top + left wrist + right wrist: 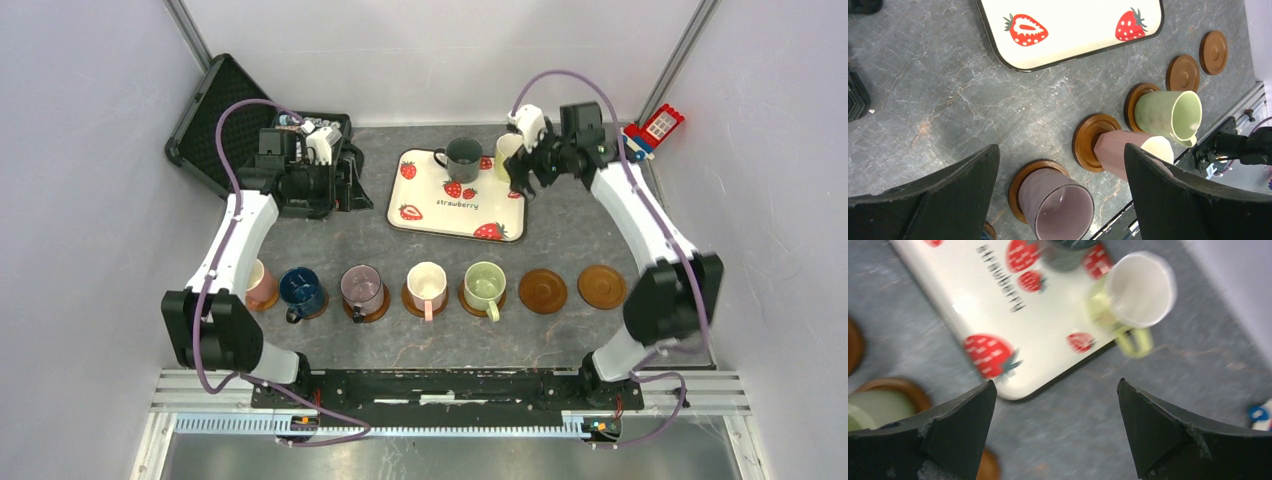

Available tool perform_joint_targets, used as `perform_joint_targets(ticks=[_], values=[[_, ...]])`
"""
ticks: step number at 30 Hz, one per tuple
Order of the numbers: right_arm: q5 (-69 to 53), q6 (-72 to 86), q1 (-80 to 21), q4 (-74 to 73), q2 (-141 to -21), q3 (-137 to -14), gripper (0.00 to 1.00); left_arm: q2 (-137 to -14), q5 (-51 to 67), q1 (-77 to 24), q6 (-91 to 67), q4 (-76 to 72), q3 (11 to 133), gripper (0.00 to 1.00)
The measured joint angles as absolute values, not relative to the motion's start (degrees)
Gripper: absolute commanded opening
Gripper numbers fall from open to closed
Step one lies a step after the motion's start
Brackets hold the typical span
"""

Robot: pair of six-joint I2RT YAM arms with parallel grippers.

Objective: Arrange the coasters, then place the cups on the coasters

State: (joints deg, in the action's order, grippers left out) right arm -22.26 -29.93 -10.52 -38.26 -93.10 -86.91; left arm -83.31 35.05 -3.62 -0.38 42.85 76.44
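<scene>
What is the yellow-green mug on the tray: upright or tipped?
Upright. The yellow-green mug shows its round open mouth from above, base resting on the strawberry-print tray.

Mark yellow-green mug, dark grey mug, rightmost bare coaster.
yellow-green mug [1140, 290]: right wrist view, white inside.
dark grey mug [464, 157]: top view, its opening.
rightmost bare coaster [602, 286]: top view, its centre.

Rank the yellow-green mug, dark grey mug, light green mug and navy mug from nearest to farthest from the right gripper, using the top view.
1. yellow-green mug, right end of the tray, beside the right gripper.
2. dark grey mug, far edge of the tray, further left.
3. light green mug, near row, right of centre.
4. navy mug, near row, towards the left.
</scene>
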Motion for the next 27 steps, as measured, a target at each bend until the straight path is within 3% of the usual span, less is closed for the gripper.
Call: perform_joint_targets(ticks=[7, 22, 27], values=[[-23.99, -42.81, -3.09, -41.56, -115.0, -110.96, 0.97, -88.09, 34.59, -3.62, 1.1, 44.16, 79.81, 1.0], [-23.94, -53.06, -3.49, -40.95, -125.93, -111.28, 0.91, -93.49, 31.11, -3.62, 1.45, 46.17, 83.44, 1.0], [-23.97, -52.97, -3.49, -40.75, -128.9, -111.28, 0.75, -94.56, 29.58, -3.62, 1.56, 46.63, 85.3, 1.0]])
